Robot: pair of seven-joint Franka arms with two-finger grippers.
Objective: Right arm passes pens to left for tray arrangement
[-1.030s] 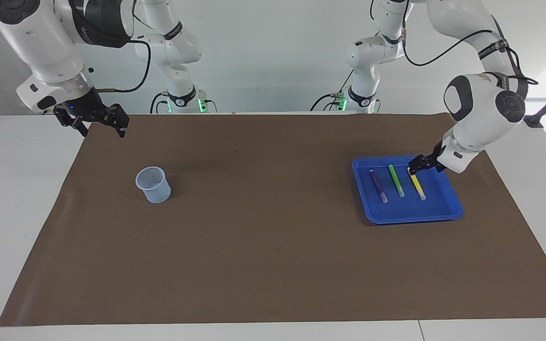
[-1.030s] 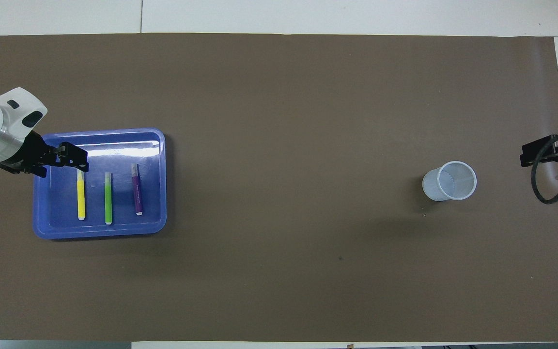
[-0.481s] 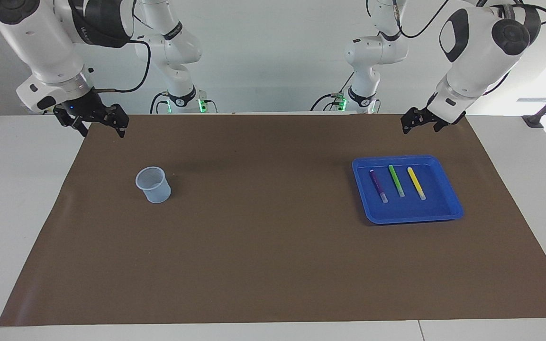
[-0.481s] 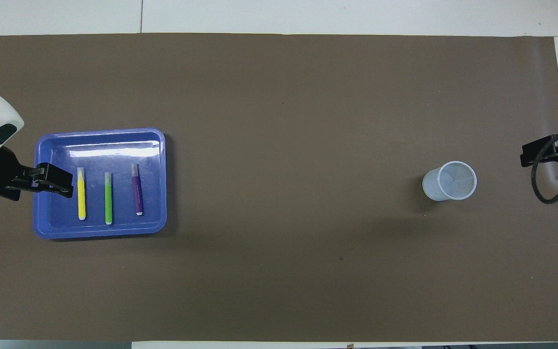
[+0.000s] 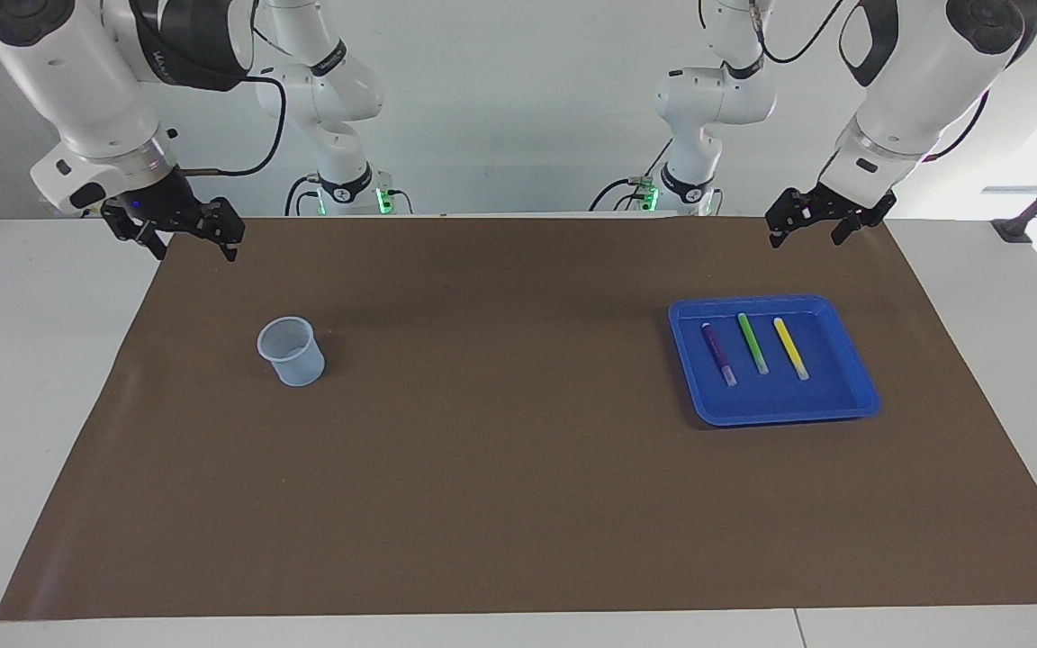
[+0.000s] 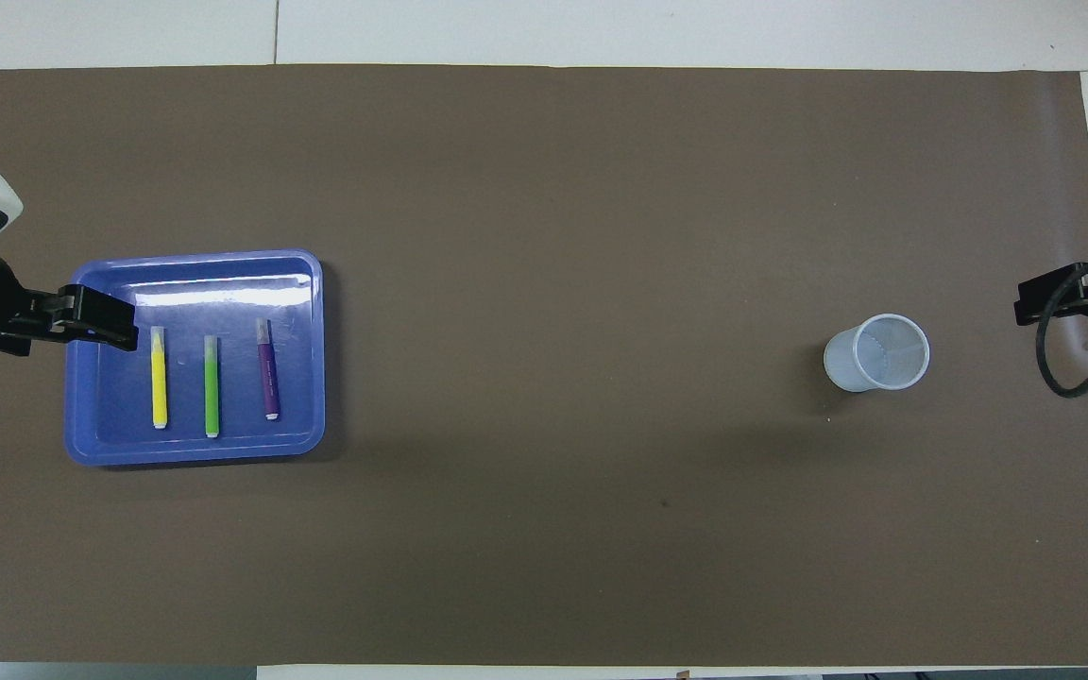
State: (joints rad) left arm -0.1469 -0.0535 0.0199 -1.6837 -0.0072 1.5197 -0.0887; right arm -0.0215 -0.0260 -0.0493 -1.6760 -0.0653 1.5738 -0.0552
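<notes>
Three short slim marker pens are lying side by side in the shallow bright blue plastic tray (image 5: pixel 852 396) toward the left arm's end of the table: the purple pen (image 5: pixel 717 354) is sitting innermost, the green pen (image 5: pixel 752 344) is lying in the middle, and the yellow pen (image 5: pixel 790 347) is lying nearest that end of the table, each one apart from its neighbour with its whitish end pointing away from the robots. No lettering on the pens or the tray is showing clearly enough to read. A small translucent bluish cup (image 5: pixel 289 350) is standing upright on the brown paper mat (image 5: pixel 482 468) toward the right arm's end, and nothing is showing inside it. The left gripper (image 5: pixel 812 225) is hanging in the air over the tray's left side, fingers spread wide and gripping nothing. The right gripper (image 5: pixel 187 236), with its small blue light, is waiting over the middle of the mat's right edge, its fingers likewise parted and empty.
</notes>
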